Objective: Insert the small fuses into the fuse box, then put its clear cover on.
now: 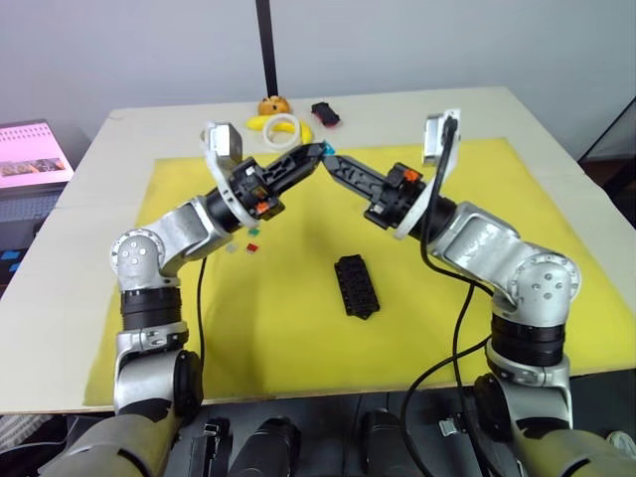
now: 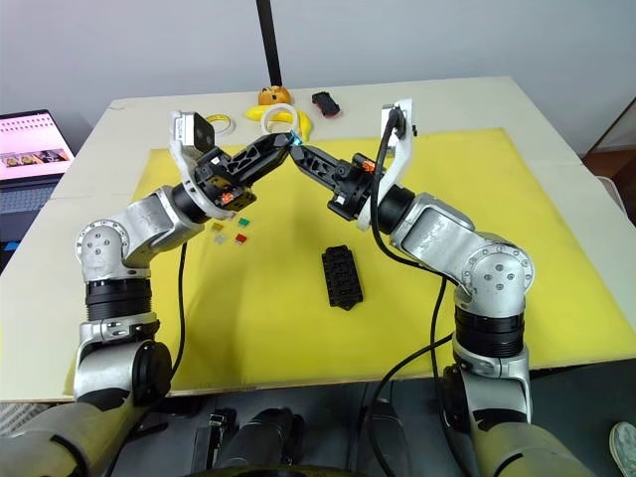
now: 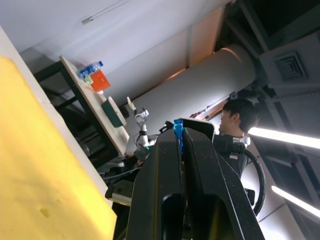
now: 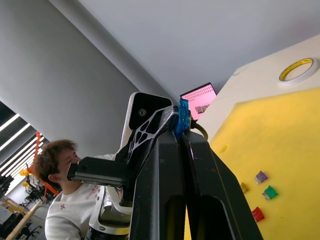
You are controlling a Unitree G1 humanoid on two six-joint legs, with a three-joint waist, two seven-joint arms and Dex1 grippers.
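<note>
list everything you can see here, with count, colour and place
blue fuse: 1, blue, pinched between both pincer tips above the mat
loose fuses: 4, purple, orange, green, red, on the mat under the left arm
fuse box: 1, black, mid mat
mat: 1, yellow, covering most of the table
table: 1, pale wood
tape rings: 2, white, far edge of the table
banana: 1, yellow, by the rings
round thing: 1, orange, far edge
black-and-red thing: 1, far edge
laptop: 1, pink screen, left of the table
person: 1, off to the side of the table
left pincer: shut on the fuse
right pincer: shut on the fuse
</note>
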